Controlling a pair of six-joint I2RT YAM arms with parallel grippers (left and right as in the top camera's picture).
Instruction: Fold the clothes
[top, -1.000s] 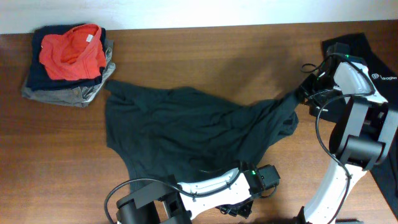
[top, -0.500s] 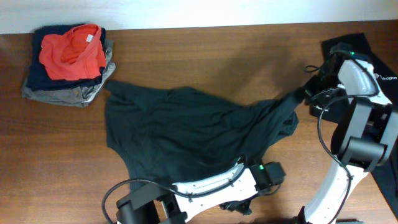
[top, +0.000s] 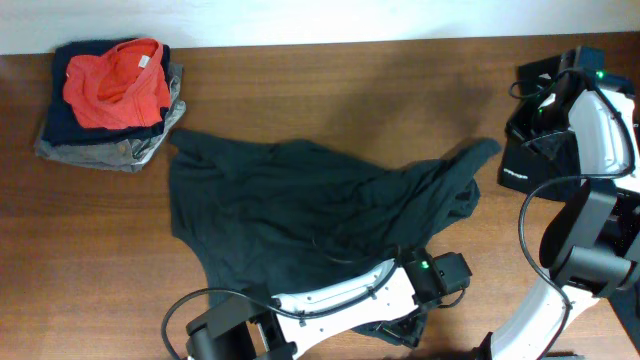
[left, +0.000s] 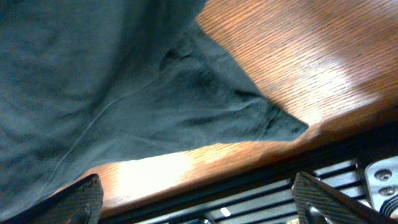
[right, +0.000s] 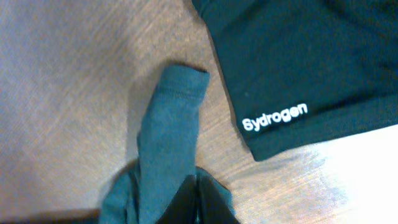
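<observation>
Across the middle of the tabletop a black shirt lies crumpled and unfolded. One sleeve reaches toward the right side. At the upper left of the overhead view a pile of folded clothes sits, with a red piece on top. At the right edge a second shirt lies, also black; in the right wrist view it shows a small white print near its hem.

The left gripper is at the bottom of the overhead view, near the front edge of the tabletop. Its jaws stand wide apart and nothing is between them; a corner of the shirt hem lies just before it.

The right gripper hangs above the sleeve and the second shirt. Its jaws look together, with no cloth in them.
</observation>
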